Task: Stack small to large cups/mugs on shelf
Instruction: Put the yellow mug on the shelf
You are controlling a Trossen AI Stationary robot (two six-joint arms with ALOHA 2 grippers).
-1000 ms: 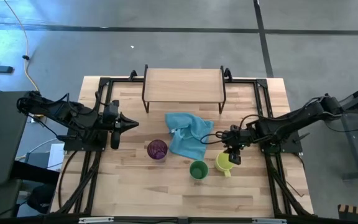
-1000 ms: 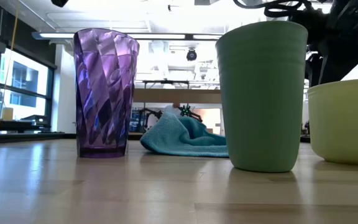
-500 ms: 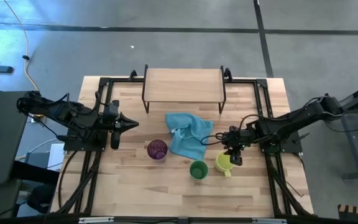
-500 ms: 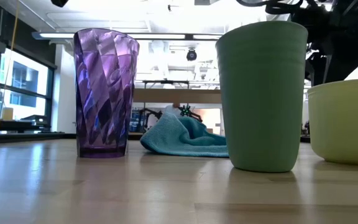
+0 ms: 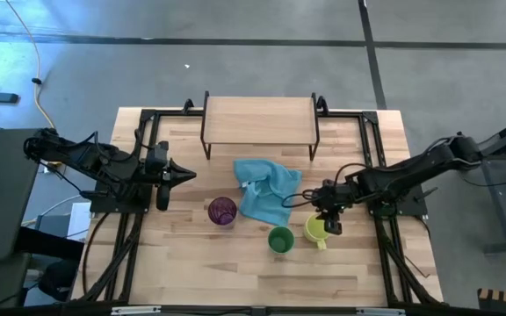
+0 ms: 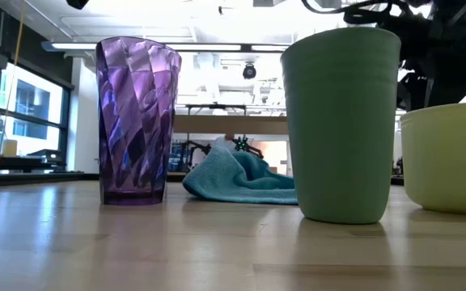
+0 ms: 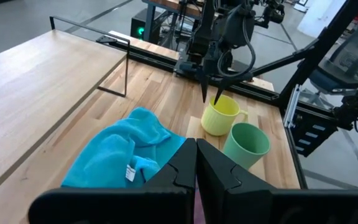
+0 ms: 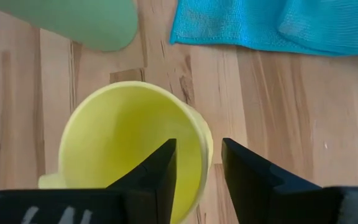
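Observation:
The yellow-green mug [image 5: 316,231] stands upright on the table near its right front, handle toward the near edge. My right gripper [image 8: 197,144] is open and points down over the mug's far rim [image 8: 199,140], one finger above the inside and one outside the wall; I see no touch. The green cup [image 5: 280,240] stands left of the mug. The purple tumbler [image 5: 222,211] stands farther left. The shelf [image 5: 259,120] stands at the table's far edge with nothing on its top. My left gripper [image 5: 179,174] is shut and waits at the table's left.
A light blue cloth [image 5: 266,191] lies crumpled between the shelf and the cups, close to the mug and my right gripper. Black frame rails [image 5: 385,219] run along both table sides. Bare wood lies in front of the cups.
My right arm has edged slightly toward the table's left above the yellow-green mug. The mug and the other cups have stayed in place.

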